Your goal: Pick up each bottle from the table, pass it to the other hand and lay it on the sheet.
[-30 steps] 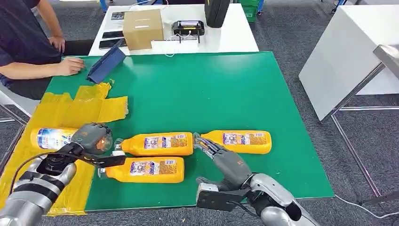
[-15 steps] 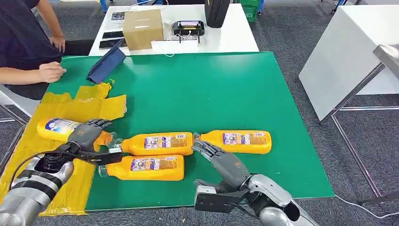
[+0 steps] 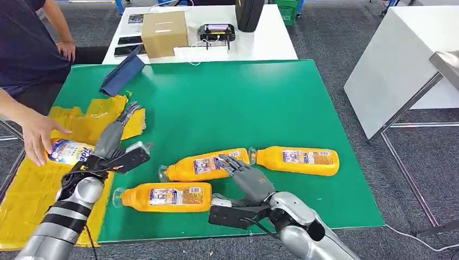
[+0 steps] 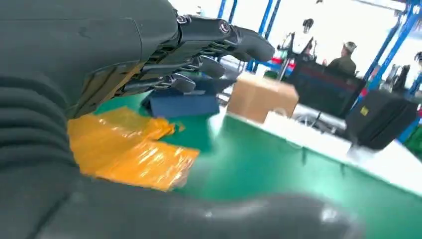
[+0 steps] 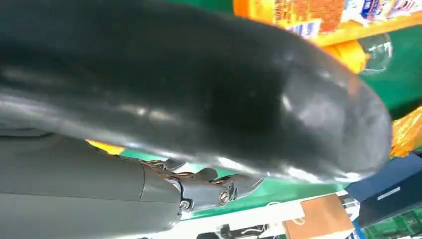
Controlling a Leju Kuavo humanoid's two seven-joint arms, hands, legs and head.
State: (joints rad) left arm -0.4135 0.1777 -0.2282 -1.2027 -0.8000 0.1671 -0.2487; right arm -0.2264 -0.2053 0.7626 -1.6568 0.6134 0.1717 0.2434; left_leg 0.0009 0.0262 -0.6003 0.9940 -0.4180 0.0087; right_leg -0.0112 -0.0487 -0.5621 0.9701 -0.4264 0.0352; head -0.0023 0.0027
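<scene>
The left hand (image 3: 111, 143) is raised above the yellow sheet (image 3: 32, 184), its fingers (image 3: 129, 112) stretched out and apart, holding nothing. The right hand (image 3: 246, 176) lies with fingers (image 3: 227, 161) spread over the middle bottle (image 3: 203, 165), not closed around it. Two more orange bottles lie on the green tabletop (image 3: 243, 103): one nearer (image 3: 162, 196), one to the right (image 3: 297, 160). A person's hand (image 3: 35, 138) touches the bottle on the sheet (image 3: 67, 151).

surface: green table (image 3: 227, 103) | on it: yellow sheet (image 3: 38, 184), three orange bottles (image 3: 203, 165) (image 3: 297, 161) (image 3: 162, 196), blue folder (image 3: 122, 73)
</scene>
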